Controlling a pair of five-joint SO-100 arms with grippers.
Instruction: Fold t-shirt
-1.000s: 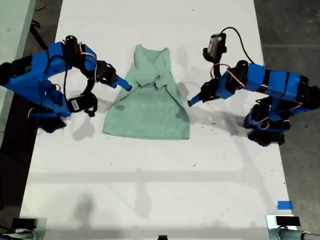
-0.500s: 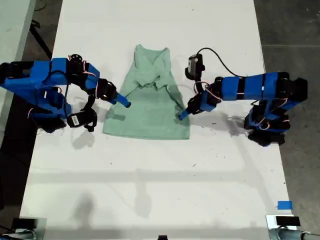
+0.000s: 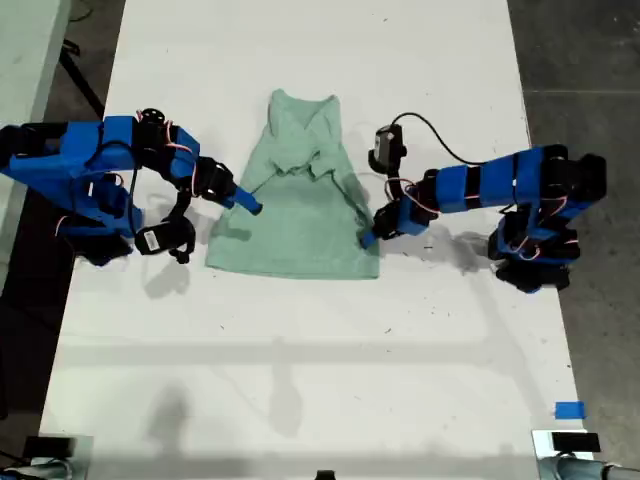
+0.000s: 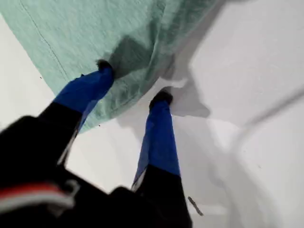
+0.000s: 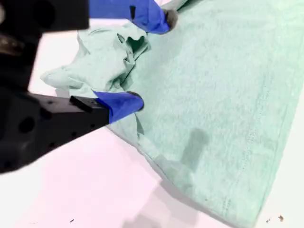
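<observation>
- Moved since half a second ago: my first gripper [image 3: 368, 238] [image 4: 133, 81], slightly nearer the hem; my second gripper [image 3: 252, 207] [image 5: 151, 60] unchanged.
- T-shirt [image 3: 300, 215] [image 4: 95, 28] [image 5: 218, 85]: laid flat on the table [image 3: 300, 380], toward 12 o'clock in the exterior view, sleeves bunched inward.
- First gripper: at the shirt's 4 o'clock edge; jaws parted, one finger on cloth, one on table.
- Second gripper: at the 9 o'clock edge; jaws parted across bunched cloth.

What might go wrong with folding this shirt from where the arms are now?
My first tool is open, one finger on the t-shirt edge and one on the table; closing may miss the cloth. My second tool straddles the bunched sleeves and could drag them loose.
</observation>
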